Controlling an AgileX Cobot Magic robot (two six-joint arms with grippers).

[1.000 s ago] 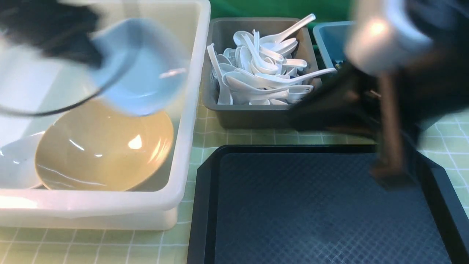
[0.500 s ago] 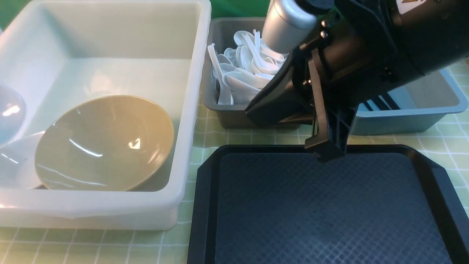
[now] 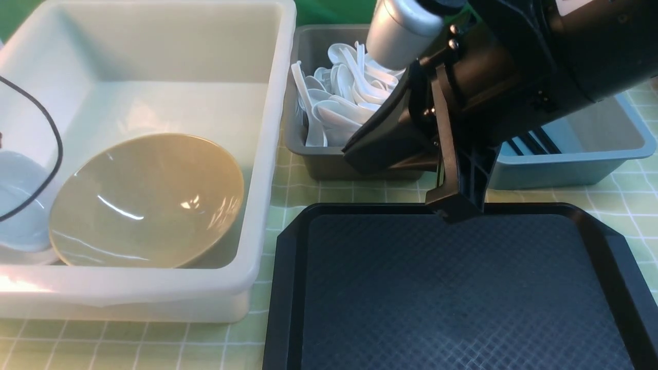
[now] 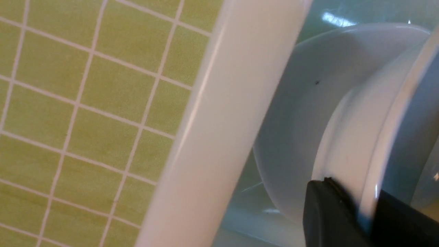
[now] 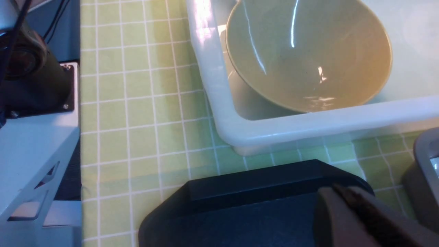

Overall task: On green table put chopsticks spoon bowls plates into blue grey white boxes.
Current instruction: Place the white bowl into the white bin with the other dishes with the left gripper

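The left gripper (image 4: 346,212) pinches a white dish (image 4: 356,151) low inside the tub (image 3: 267,154), at nine o'clock of the bowl (image 3: 146,200). Released tilted, it may clatter against the other dish (image 4: 298,113). The right gripper (image 3: 455,205) hangs pressed together, empty, over the tray (image 3: 462,293).

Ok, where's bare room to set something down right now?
The black tray is bare. The white tub is free at its far half, behind the khaki bowl. The grey box is heaped with spoons.
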